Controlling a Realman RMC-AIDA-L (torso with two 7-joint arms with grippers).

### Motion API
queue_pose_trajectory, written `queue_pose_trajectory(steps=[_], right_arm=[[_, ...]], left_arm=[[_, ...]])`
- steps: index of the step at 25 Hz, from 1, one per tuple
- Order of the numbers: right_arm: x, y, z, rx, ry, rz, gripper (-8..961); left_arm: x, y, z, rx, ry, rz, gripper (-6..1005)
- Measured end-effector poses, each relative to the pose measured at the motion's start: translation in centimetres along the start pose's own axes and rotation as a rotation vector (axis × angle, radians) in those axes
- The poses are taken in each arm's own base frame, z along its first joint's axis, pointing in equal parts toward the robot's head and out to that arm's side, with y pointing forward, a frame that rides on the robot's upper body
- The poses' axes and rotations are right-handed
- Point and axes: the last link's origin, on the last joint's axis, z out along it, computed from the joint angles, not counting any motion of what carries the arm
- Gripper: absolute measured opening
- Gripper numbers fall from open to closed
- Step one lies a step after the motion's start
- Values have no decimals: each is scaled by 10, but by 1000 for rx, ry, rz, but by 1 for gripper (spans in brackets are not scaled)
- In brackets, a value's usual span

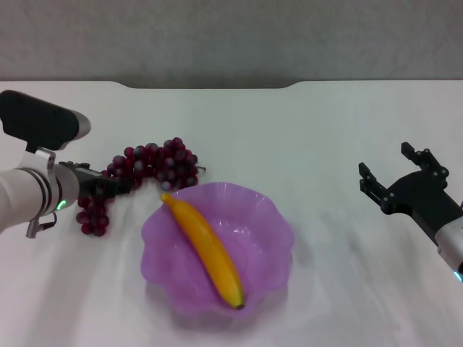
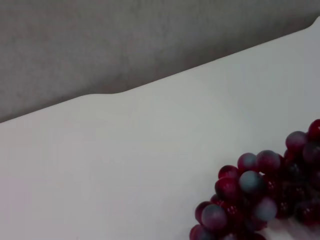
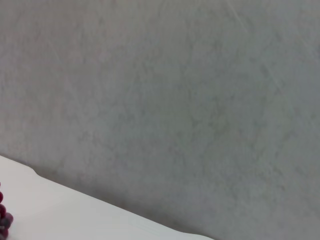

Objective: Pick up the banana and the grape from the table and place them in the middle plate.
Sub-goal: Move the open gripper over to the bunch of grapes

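Worktop [image 1: 304, 130], a broad plain white surface with a notched far edge, carries everything and offers bare room beyond and to the right of the translucent purple scalloped plastic plate [image 1: 264, 217], which serves as landmark. Lying diagonally inside that plate is the smooth curved yellow-orange banana [image 1: 206, 249], so that half of the task looks done. Just beyond the plate's far-left rim lies the long bunch of small dark red-purple grapes [image 1: 148, 168], apparently not yet lifted. The left gripper [image 1: 101, 189] is at the bunch's end farthest from the plate; whether it has closed on the grapes I cannot tell. To do this step well, I judge, grip deep near the stem, lift clear of the wavy rim, then carry across to the free side beside the banana. The right gripper [image 1: 394, 177] waits well to the plate's right, fingers spread, holding nothing.
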Motion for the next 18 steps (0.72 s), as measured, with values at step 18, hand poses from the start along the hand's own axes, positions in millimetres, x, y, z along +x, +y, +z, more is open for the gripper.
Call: queue_pose_trajectory(steps=[18], right_arm=[[-1,1,1,-5,-2,8,821]], left_arm=[[-28,-9,7,56,-39,-41,865]])
